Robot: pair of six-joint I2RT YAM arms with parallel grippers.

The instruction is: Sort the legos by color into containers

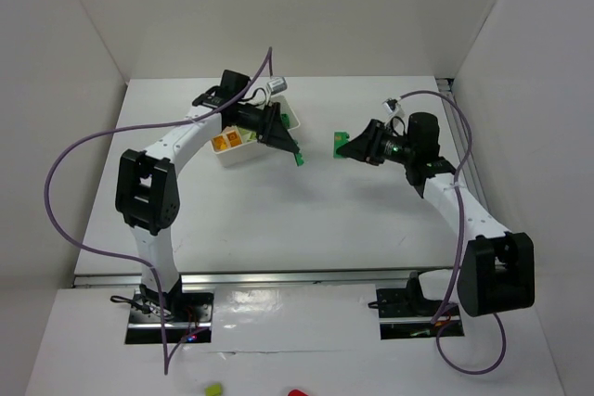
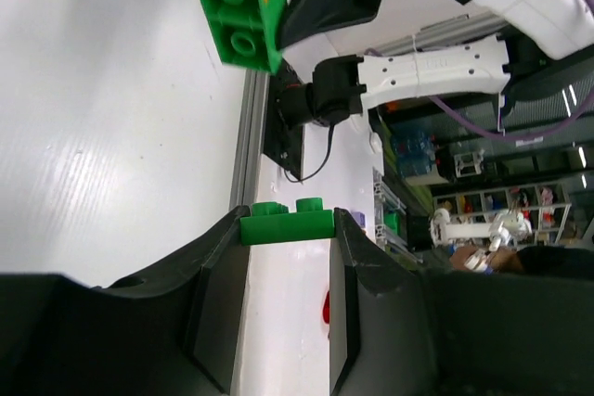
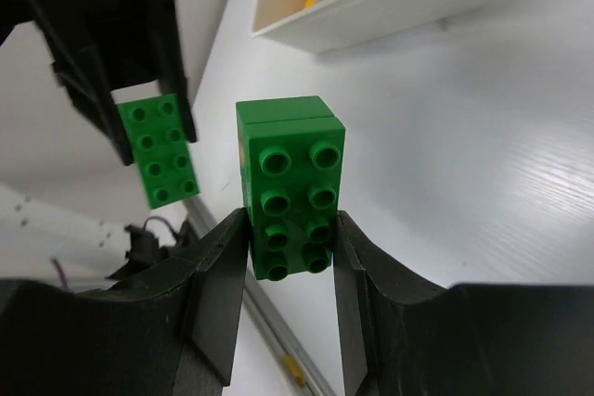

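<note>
1. Left tool [image 2: 286, 240] clamps a dark green brick [image 2: 288, 226] just right of the tray [image 1: 243, 157].
2. Right tool [image 3: 290, 234] pinches a second green brick [image 3: 290, 164] farther right.
3. Orange pieces [image 1: 225, 142] lie in the tray; both greens are not yet sorted.

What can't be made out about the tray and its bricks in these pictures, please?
- Top view: the left arm covers much of the tray, hiding bricks there.
- Right wrist view: the top edge cuts off the tray; its far side is unseen.
- Top view: the orange bricks' studs are too small to count.
</note>
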